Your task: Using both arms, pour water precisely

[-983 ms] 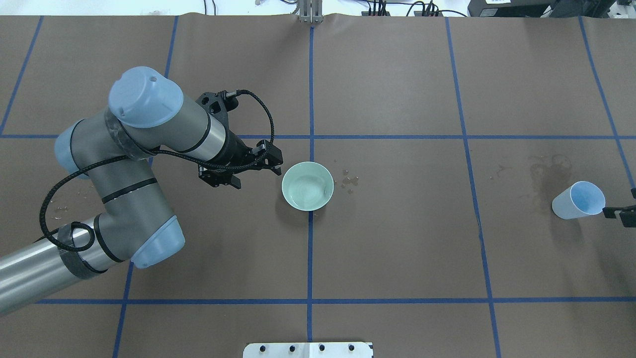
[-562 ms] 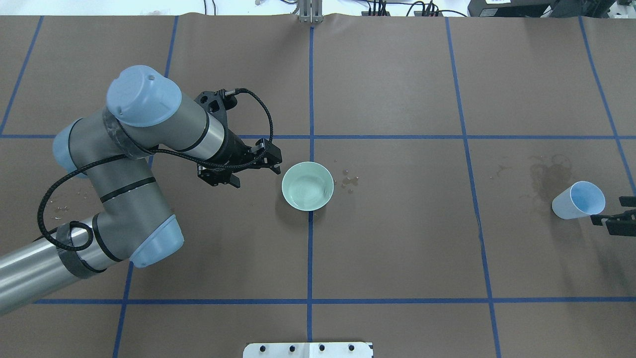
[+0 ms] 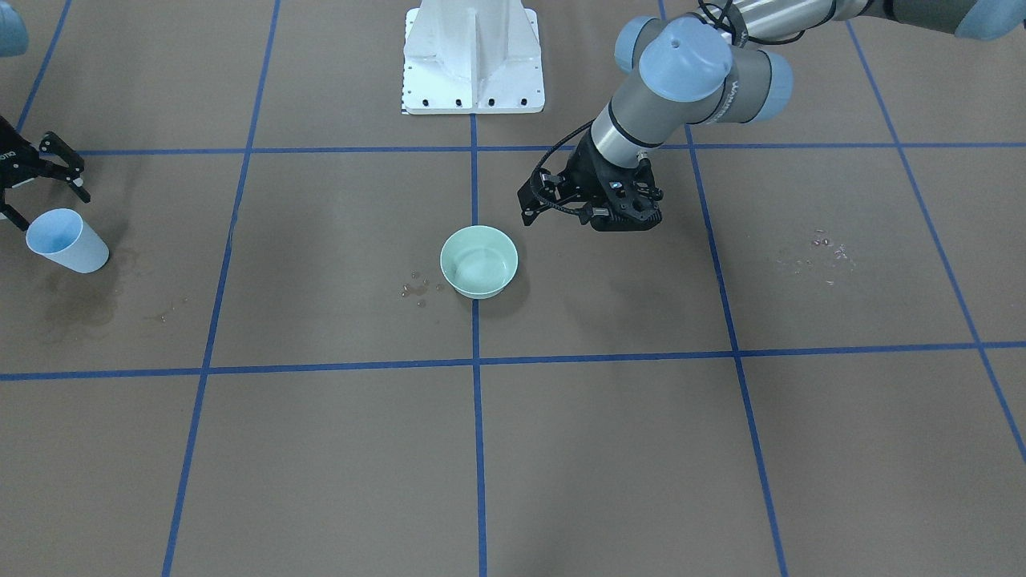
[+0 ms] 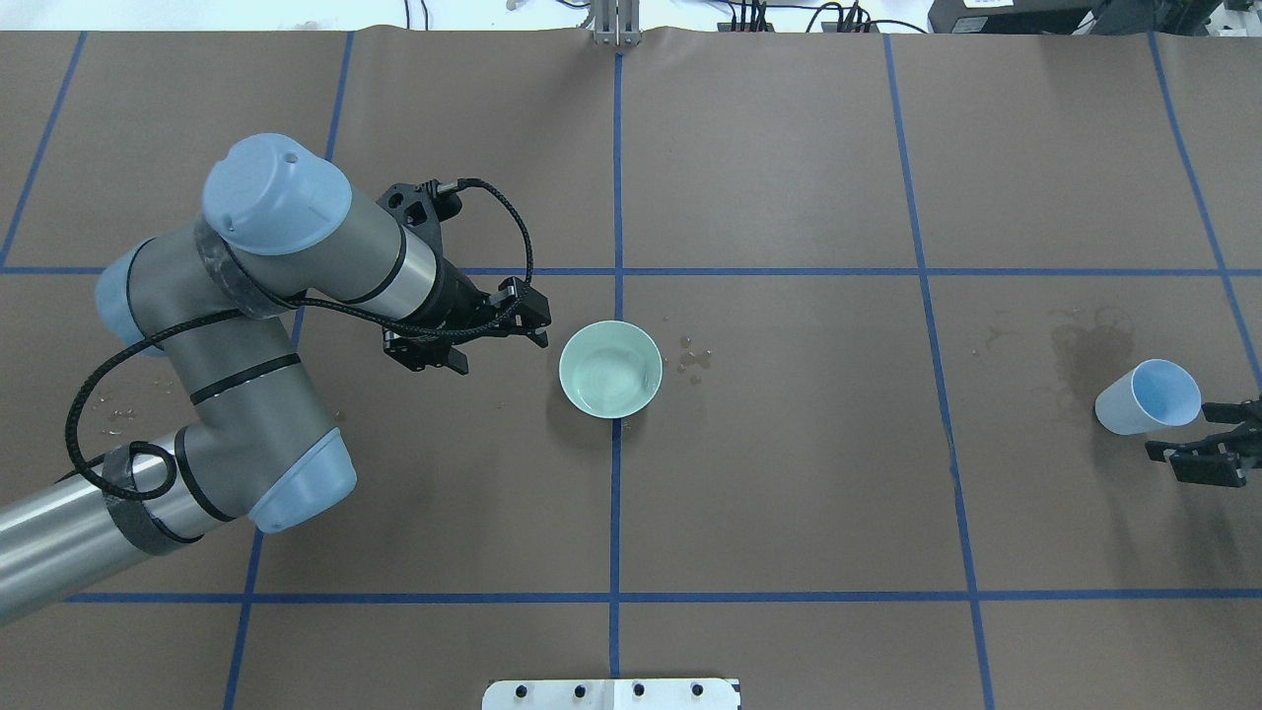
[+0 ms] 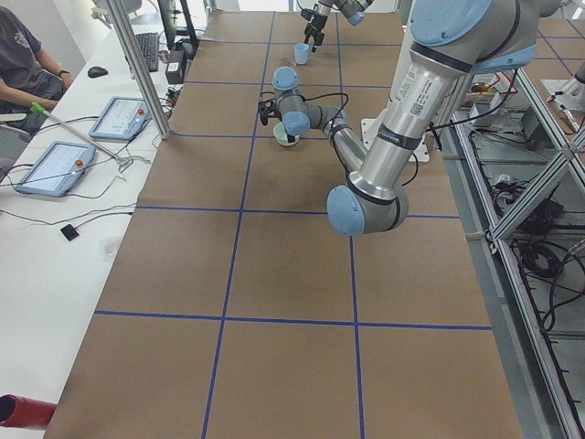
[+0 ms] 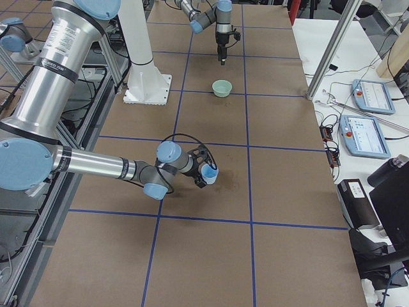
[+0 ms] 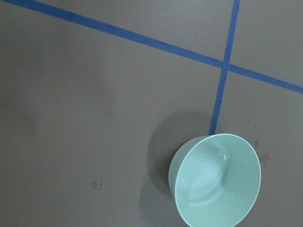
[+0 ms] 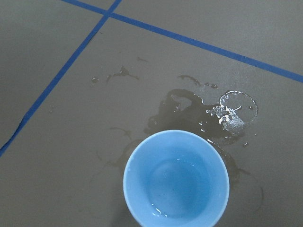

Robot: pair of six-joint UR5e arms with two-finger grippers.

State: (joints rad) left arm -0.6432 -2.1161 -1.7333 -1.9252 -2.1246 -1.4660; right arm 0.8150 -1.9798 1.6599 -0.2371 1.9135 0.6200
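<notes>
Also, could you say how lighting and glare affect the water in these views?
Right wrist view: sharp, white glints on the spilled water beside the blue cup, small ones inside it. Left wrist view: the green bowl throws a soft shadow to its left. Overhead view: even light, water barely visible.

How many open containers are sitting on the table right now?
2. The green bowl sits near the table's centre; the blue cup stands at the robot's far right, beside a wet patch. Nothing seems hidden.
</notes>
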